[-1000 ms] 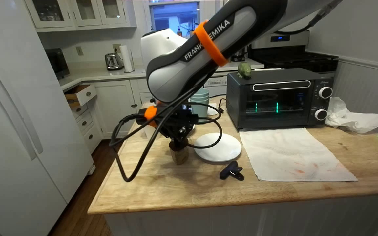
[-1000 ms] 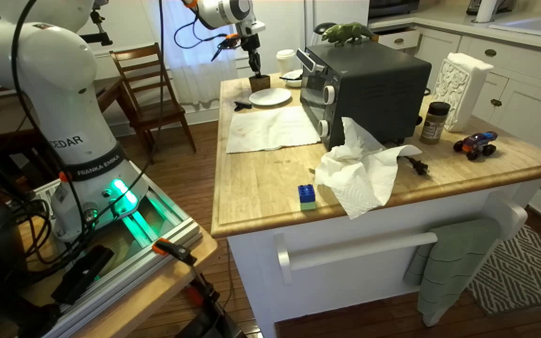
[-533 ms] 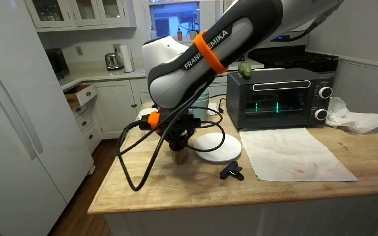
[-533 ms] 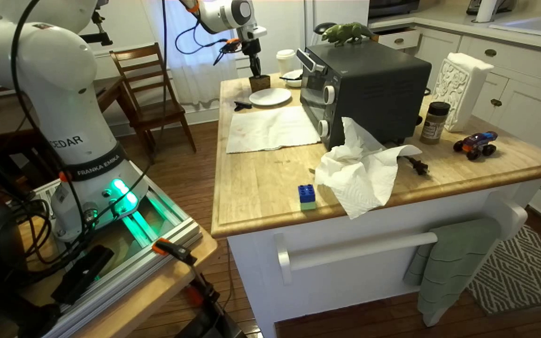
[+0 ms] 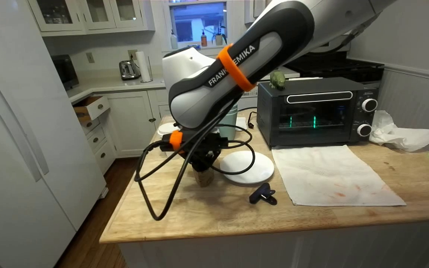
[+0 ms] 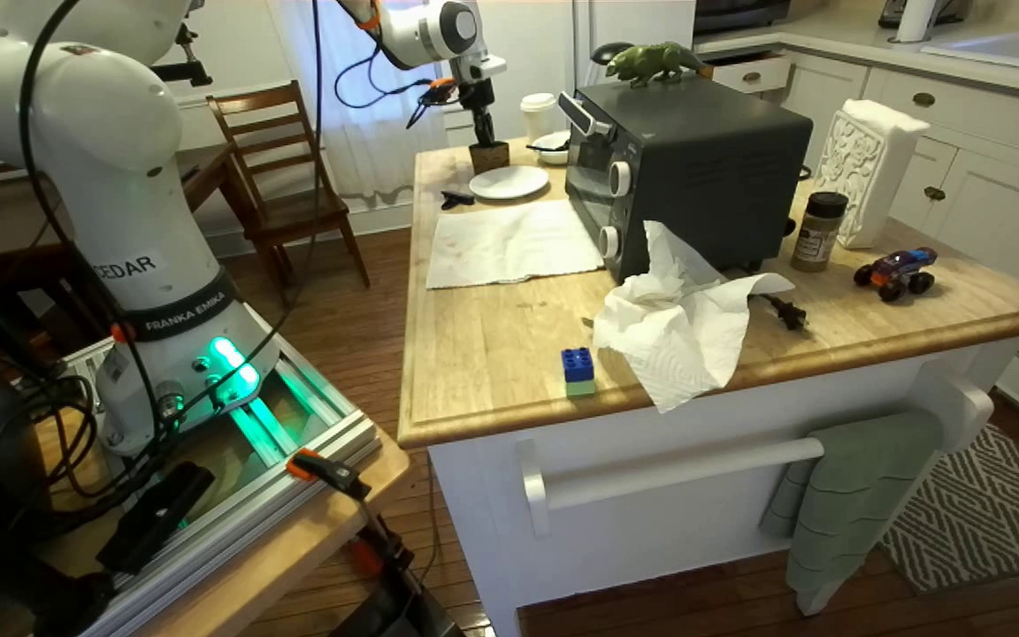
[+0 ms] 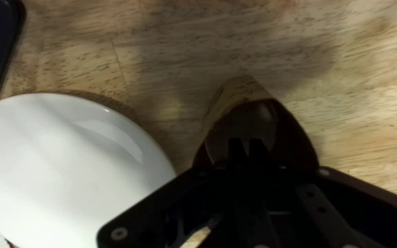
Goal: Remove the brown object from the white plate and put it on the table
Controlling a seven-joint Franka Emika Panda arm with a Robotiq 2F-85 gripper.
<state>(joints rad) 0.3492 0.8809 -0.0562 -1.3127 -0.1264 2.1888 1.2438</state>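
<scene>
The brown object point(image 5: 204, 179) stands upright on the wooden table point(image 5: 184, 219), beside the white plate point(image 5: 247, 167) and apart from it. In the wrist view the brown object point(image 7: 293, 144) looks hollow, with a dark rim and a tan outer side. The white plate point(image 7: 57, 162) lies left of it there, with nothing on the part that shows. My gripper point(image 7: 248, 142) points down over the brown object's opening. Its fingertips are nearly together, a thin gap between them and nothing seen in it. In an exterior view the fingers reach the object's top point(image 6: 490, 159); how deep is hidden.
A black clip point(image 5: 263, 194) lies in front of the plate. A white paper towel point(image 5: 333, 175) lies beside it, before the toaster oven point(image 5: 315, 115). A white cup point(image 6: 538, 115) and a small bowl point(image 6: 554, 150) stand behind. Arm cables point(image 5: 158, 217) hang low near the object.
My arm and gripper have moved down, bringing the gripper lower over the brown object. The brown object, plate and clip have not moved.
</scene>
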